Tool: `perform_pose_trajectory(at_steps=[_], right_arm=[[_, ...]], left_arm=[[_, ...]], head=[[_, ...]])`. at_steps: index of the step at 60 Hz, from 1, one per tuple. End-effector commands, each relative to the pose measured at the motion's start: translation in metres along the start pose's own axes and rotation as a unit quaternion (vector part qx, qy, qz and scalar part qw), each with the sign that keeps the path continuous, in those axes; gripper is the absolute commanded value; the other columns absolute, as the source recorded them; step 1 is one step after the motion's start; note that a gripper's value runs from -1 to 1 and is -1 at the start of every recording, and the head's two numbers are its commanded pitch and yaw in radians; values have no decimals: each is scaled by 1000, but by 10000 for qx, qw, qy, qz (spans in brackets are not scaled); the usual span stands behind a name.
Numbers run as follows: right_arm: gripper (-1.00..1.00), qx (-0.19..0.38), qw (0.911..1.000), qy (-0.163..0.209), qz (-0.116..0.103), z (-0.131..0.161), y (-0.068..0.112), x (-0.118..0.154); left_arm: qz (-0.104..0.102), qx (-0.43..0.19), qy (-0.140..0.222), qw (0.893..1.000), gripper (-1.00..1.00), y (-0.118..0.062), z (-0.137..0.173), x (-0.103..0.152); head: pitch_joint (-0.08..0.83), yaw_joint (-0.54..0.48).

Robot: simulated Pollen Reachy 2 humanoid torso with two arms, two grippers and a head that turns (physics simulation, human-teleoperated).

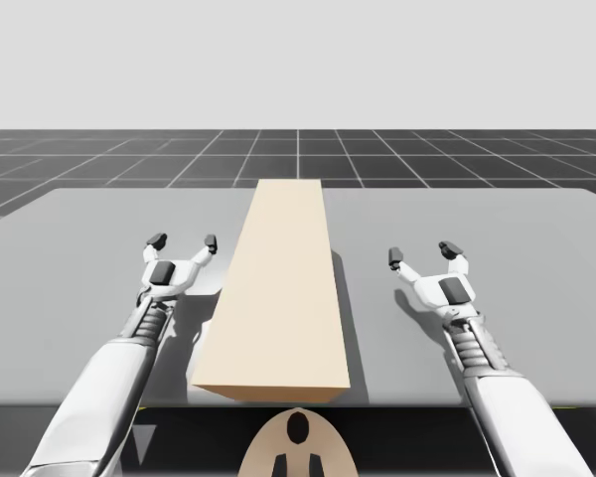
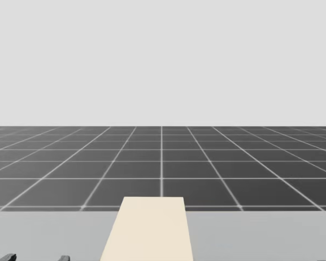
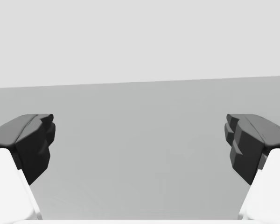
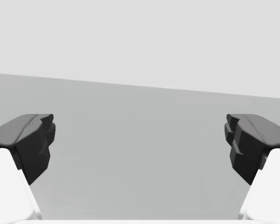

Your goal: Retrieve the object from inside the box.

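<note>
A long beige box (image 1: pixel 280 283) lies closed on the grey table (image 1: pixel 79 248), running from the near edge toward the far side; its far end shows in the head view as the beige box (image 2: pixel 151 231). What is inside it is hidden. My left gripper (image 1: pixel 183 240) rests open to the left of the box with nothing between its fingers. My right gripper (image 1: pixel 423 252) stands open to the right of the box, also holding nothing. In both wrist views the left gripper (image 3: pixel 140 144) and the right gripper (image 4: pixel 140 144) face bare table.
The grey table stretches wide on both sides of the box, with its far edge (image 1: pixel 477 189) against a dark gridded floor (image 2: pixel 163 157). Two dark fingertips (image 2: pixel 8 257) peek in at the lower left of the head view.
</note>
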Motion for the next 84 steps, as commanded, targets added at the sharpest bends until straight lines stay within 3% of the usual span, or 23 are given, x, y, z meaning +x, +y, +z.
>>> perform_pose_trajectory(at_steps=[1, 7, 15, 22, 25, 30, 40, 53, 55, 56, 63, 74, 78, 84], right_arm=[[-1000, -39, 9999, 92, -29, 2, 0, 0], [-1000, 1, 10000, 81, -35, 1, 1, 0], [-1000, 143, 9993, 333, -76, 0, 2, -5], [-1000, 570, 9964, 607, -134, 3, 8, -10], [-1000, 810, 9947, 608, -174, 5, 11, -11], [-1000, 1146, 9913, 615, -213, 8, 14, -10], [-1000, 1967, 9782, 481, -463, 16, 29, -7], [-1000, 2773, 9600, -67, -374, 30, 45, 3], [-1000, 2804, 9592, -95, -358, 31, 46, 4], [-1000, 2867, 9573, -132, -354, 32, 47, 4], [-1000, 2909, 9560, -198, -319, 33, 48, 4], [-1000, 2912, 9560, -216, -295, 32, 47, 4], [-1000, 2915, 9559, -227, -277, 32, 47, 4], [-1000, 2947, 9549, -248, -264, 33, 47, 4]], left_arm=[[-9, -6, 3, 10000, -1000, 0, 0, 0], [3, -18, 25, 10000, -1000, -1, 0, -1], [-44, -296, 373, 9989, -1000, -5, -1, -8], [-181, -932, 748, 9927, -1000, -14, 2, -16], [-270, -1241, 765, 9890, -1000, -20, 6, -17], [-234, -1736, 751, 9817, -1000, -28, 13, -16], [-308, -2829, 601, 9568, -1000, -42, 31, -12], [-604, -4156, 418, 9066, -1000, -54, 58, -6], [-594, -4253, 401, 9022, -1000, -55, 60, -5], [-557, -4410, 394, 8949, -1000, -56, 63, -3], [-418, -4763, 360, 8776, -1000, -56, 68, 1], [-372, -5027, 489, 8623, -1000, -57, 60, 3], [-221, -5144, 565, 8554, -1000, -59, 54, 1], [-342, -5292, 511, 8462, -1000, -65, 40, 0]], head=[[-7, -6], [-8, -6], [-6, -6], [-3, -6], [-3, -7], [-2, -7], [-1, -10], [-4, -10], [-4, -11], [-4, -12], [-4, -17], [-3, -23], [-3, -24], [-4, -25]])
